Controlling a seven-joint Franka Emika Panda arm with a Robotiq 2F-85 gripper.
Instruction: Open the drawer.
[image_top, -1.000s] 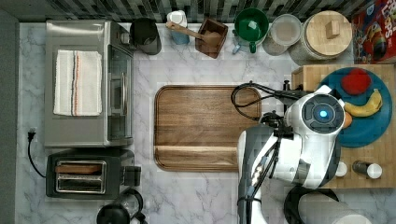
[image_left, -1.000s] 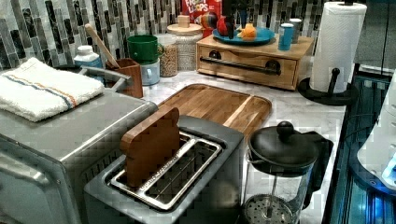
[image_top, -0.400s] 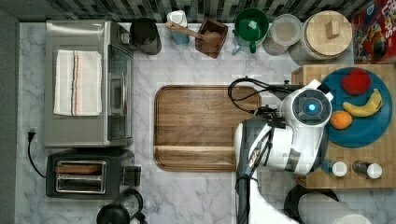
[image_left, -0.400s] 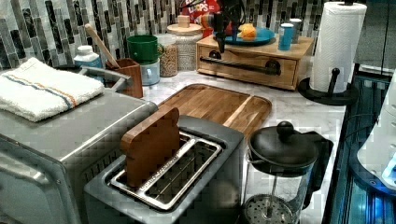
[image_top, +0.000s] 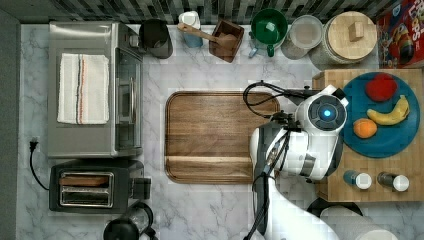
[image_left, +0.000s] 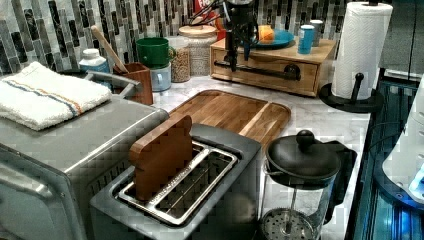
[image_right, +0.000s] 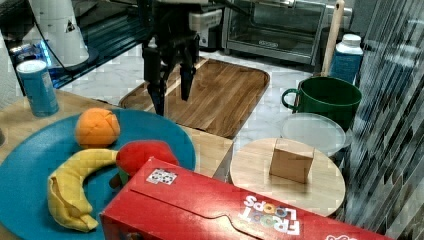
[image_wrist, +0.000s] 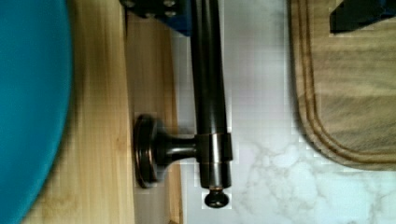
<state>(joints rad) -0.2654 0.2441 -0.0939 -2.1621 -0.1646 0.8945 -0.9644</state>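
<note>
The drawer (image_left: 270, 84) is a light bamboo front in the wooden box (image_left: 310, 52) at the back of the counter in the left view, and it sits flush with the box. Its long black bar handle (image_left: 265, 72) runs across the front. My gripper (image_left: 232, 60) hangs over the handle's end on the left view's left, open. In the wrist view the handle (image_wrist: 208, 93) passes below the two fingers of the gripper (image_wrist: 259, 21), beside the drawer (image_wrist: 154, 79). In the right view the gripper (image_right: 171, 92) stands open beyond the box edge.
A dark cutting board (image_top: 215, 135) lies just in front of the drawer. On the box stand a teal plate (image_top: 400, 140) with fruit and two shakers (image_top: 357, 179). A paper towel holder (image_left: 357, 55) stands on the left view's right of the box.
The arm has shifted a little away from the box in the top view. In the left view the gripper has come down from above the box toward the level of the handle.
</note>
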